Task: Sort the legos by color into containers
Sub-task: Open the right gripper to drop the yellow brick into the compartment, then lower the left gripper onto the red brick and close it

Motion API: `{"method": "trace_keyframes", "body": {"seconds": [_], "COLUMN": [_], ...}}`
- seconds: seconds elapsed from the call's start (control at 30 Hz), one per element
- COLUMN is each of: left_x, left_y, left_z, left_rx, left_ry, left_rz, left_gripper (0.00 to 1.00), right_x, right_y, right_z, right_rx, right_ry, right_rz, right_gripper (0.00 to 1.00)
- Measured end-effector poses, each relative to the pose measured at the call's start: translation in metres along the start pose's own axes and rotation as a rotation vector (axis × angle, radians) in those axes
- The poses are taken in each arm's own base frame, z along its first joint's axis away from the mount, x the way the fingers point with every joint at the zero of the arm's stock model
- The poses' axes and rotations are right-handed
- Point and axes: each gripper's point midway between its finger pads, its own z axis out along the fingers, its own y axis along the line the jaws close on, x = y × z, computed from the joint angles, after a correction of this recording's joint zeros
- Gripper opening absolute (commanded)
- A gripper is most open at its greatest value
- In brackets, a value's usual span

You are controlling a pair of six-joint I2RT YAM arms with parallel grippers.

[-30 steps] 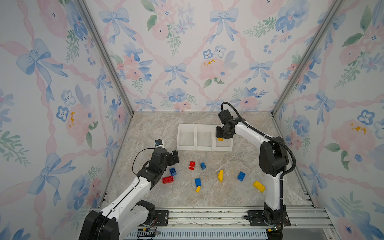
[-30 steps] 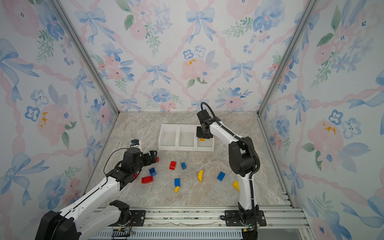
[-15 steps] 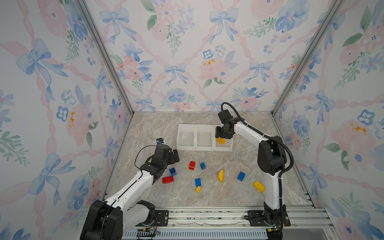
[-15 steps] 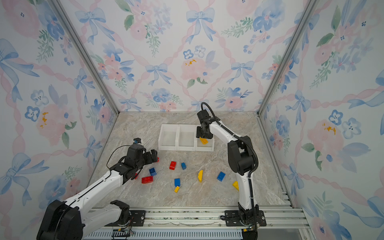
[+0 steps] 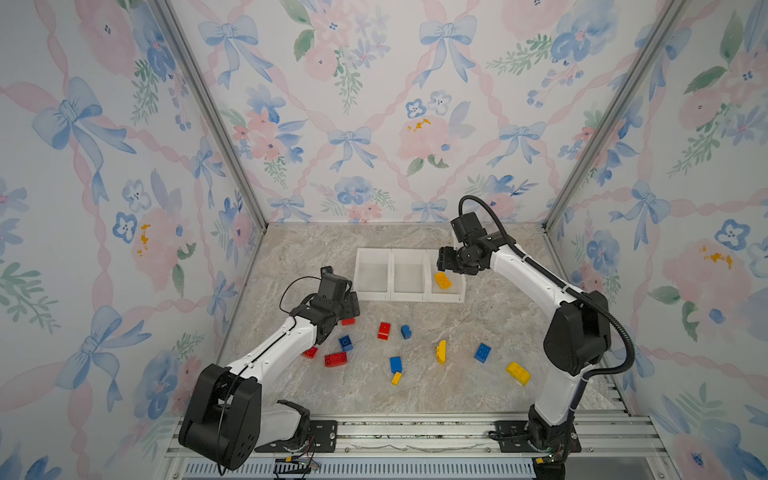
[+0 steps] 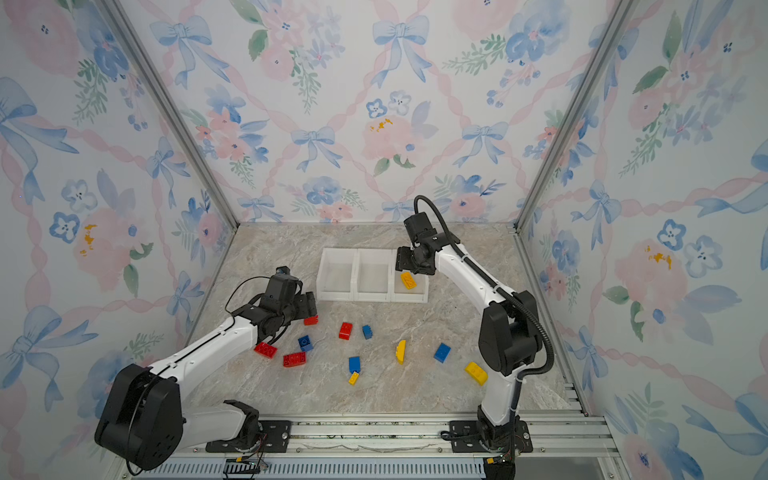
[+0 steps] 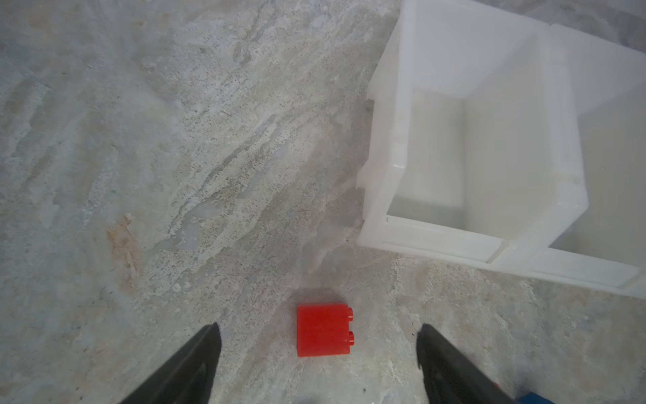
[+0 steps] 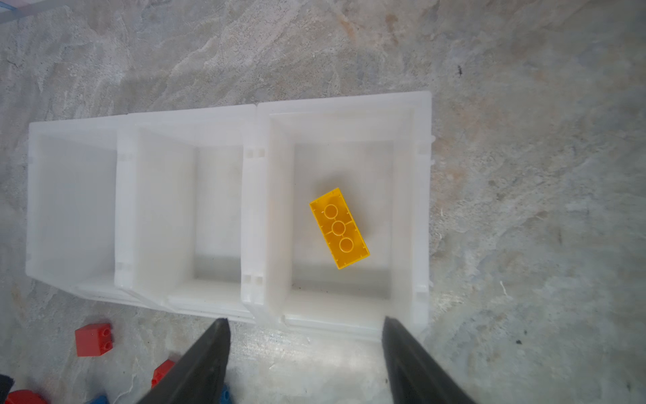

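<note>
Matt, mottled stone look across the desk [image 7: 174, 140], faintly rough and grainy. Milky, half-translucent white plastic for the containers [image 8: 265, 210], smooth with a soft sheen. Glossy hard plastic on the red lego [image 7: 323, 330] and the yellow lego [image 8: 339, 227], bright and smooth. Dull matt black on the fingers [image 8: 206, 360] of the right end effector [image 8: 306, 319]. Smooth white shell with satin black joints along the left arm [image 5: 282, 345]. Bare brushed metal at the front rail [image 5: 415, 432].
</note>
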Motion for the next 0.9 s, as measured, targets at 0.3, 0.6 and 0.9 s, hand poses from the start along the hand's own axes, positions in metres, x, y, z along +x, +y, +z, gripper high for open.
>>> {"method": "trace_keyframes", "body": {"seconds": [0.3, 0.6, 0.9], "left_x": [0.014, 0.026, 0.046], "left_y": [0.0, -0.006, -0.009], "left_z": [0.02, 0.033, 0.046], "left_rx": [-0.051, -0.059, -0.073], "left_ry": [0.134, 0.213, 0.277], "left_rz": [0.097, 0.133, 0.172], "left_gripper": [0.71, 0.68, 0.68], "right_x": [0.029, 0.044, 0.046], "right_y": [-0.015, -0.023, -0.024], "right_z": [-0.022, -0.025, -0.029], "right_rx": [0.013, 0.025, 0.022], "right_ry": [0.025, 0.046, 0.042], "right_rz": [0.017, 0.037, 0.045], "right_gripper": [0.76, 0.77, 0.78]}}
